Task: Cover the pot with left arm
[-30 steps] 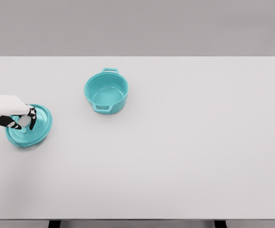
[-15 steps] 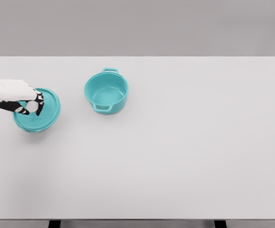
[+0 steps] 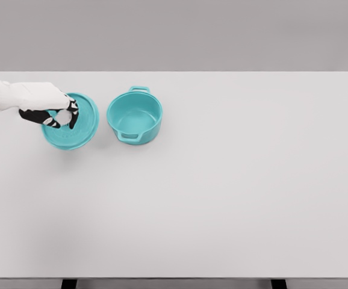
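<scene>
White worktop (image 3: 234, 198), grey backdrop. Left hand (image 3: 53, 111) gripped the round teal lid (image 3: 71, 121) by its knob, just left of the open teal pot (image 3: 135, 117). Carry step; centring over the rim judged next.

White robot hand (image 3: 49, 108), black fingers (image 3: 34, 116)

A single head camera looks down from above the near edge of the white table (image 3: 234, 198), facing the grey back wall (image 3: 222, 33). It stands far enough back to take in the full tabletop, with two dark legs (image 3: 69, 283) below the near edge.
</scene>
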### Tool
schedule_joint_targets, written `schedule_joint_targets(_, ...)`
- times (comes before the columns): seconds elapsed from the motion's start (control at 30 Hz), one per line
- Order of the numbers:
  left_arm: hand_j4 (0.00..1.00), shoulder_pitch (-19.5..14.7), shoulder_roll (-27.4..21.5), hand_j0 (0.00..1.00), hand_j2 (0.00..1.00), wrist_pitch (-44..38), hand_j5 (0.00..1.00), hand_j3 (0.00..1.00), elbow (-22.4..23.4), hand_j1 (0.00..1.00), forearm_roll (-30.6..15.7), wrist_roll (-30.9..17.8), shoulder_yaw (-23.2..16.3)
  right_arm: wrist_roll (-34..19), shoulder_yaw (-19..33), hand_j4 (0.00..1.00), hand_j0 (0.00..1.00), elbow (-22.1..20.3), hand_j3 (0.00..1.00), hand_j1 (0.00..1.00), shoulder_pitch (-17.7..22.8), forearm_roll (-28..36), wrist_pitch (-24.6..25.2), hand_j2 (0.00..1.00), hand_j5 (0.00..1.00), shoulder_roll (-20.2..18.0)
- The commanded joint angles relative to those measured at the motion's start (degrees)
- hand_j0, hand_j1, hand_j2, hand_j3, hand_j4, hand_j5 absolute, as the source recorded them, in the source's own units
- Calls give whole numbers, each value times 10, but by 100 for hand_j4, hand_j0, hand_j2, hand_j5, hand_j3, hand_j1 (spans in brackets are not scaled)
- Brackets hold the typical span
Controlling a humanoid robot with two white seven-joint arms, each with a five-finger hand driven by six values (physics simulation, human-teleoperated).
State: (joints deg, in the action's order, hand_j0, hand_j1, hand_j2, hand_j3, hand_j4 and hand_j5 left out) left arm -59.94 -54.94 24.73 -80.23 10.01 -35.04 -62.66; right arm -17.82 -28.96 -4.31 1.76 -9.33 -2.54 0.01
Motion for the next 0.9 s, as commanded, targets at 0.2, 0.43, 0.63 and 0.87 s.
schedule_joint_targets(0.2,40,-14,42,40,40,-47,40,40,4,40,2,0,1,0,0,100,100,0,100,100,0,0,0,100,100,0)
schedule_joint_targets(0.43,40,-24,65,40,40,-76,40,40,17,40,2,0,0,0,0,100,100,0,100,100,0,0,0,100,100,0)
schedule_joint_targets(0.63,40,-35,99,40,40,-76,40,40,50,40,1,0,1,0,0,100,100,0,100,100,0,0,0,100,100,0)
schedule_joint_targets(0.87,40,-40,129,40,40,-96,40,40,51,40,3,0,0,0,0,100,100,0,100,100,0,0,0,100,100,0)
